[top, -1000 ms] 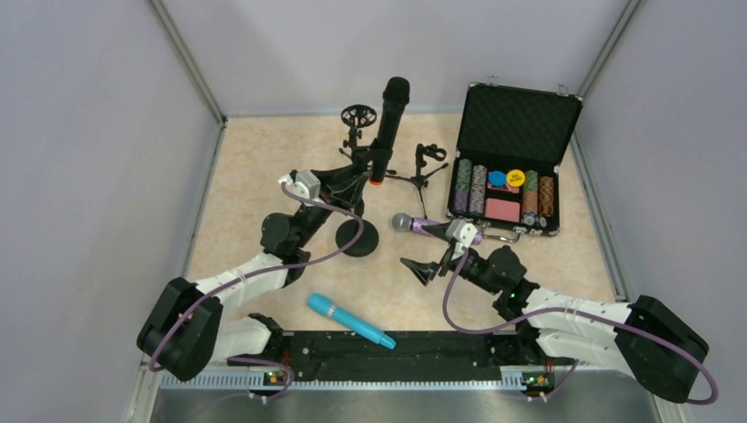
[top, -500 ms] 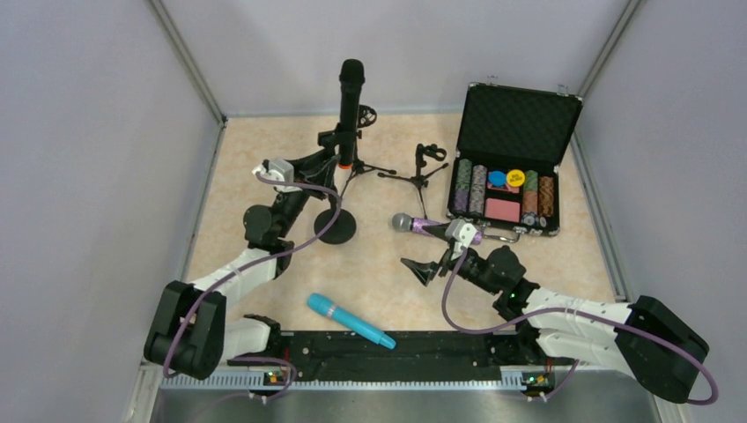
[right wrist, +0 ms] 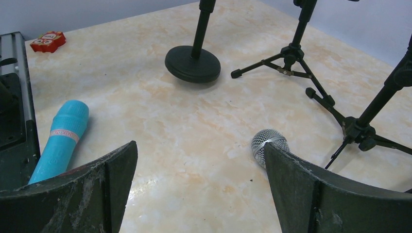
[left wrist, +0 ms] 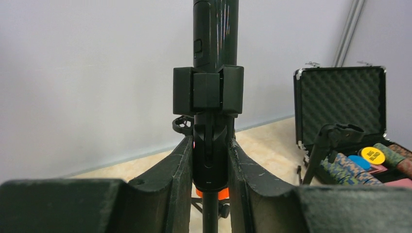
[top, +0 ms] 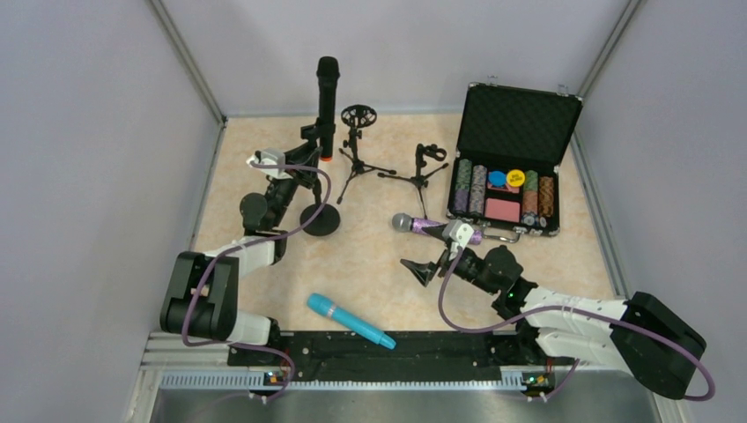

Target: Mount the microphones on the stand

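Black microphone (top: 327, 88) upright in stand clip (left wrist: 208, 90), pinched by left claw (left wrist: 210, 148); right claw (right wrist: 198, 150) spread wide near purple microphone (top: 421, 225).

Left arm (top: 238, 256), right arm (top: 577, 310): white link shells, black joints. Purple cable (top: 443, 300) loops along each. End effector fingers (right wrist: 311, 194) black, wedge-shaped, scuffed grey. Small green light (top: 509, 293) on right.
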`<state>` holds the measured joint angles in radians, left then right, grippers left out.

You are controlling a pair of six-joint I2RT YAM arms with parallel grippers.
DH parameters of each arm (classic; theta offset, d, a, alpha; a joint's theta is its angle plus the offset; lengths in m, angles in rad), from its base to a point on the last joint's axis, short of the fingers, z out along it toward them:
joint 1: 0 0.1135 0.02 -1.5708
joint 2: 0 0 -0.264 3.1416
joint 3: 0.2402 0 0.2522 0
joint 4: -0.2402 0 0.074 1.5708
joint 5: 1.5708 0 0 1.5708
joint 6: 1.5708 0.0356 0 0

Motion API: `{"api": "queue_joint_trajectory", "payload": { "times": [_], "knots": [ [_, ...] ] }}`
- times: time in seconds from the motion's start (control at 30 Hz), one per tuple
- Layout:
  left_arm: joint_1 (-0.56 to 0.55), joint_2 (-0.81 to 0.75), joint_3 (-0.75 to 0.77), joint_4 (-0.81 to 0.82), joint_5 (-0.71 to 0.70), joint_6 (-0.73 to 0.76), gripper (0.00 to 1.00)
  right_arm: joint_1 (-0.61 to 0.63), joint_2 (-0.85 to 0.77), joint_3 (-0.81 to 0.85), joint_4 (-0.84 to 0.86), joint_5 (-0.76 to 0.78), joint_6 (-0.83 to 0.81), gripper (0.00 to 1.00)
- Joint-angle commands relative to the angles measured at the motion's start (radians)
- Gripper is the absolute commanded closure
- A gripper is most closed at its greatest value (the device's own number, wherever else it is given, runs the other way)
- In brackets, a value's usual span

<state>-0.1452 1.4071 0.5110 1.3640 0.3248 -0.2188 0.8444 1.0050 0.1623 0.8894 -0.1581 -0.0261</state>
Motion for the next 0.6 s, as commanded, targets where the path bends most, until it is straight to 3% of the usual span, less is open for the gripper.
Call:
{"api": "queue_joint_trajectory", "payload": {
  "times": [0.0,0.57],
  "knots": [
    [0.021,-0.001,0.078,0.256,0.035,0.06,1.0,0.01,0.009,0.003,0.049,0.002,-0.014,0.02],
    [0.114,0.07,0.114,0.256,0.098,0.129,1.0,0.01,0.062,0.008,0.1,-0.009,-0.022,0.02]
  ]
}}
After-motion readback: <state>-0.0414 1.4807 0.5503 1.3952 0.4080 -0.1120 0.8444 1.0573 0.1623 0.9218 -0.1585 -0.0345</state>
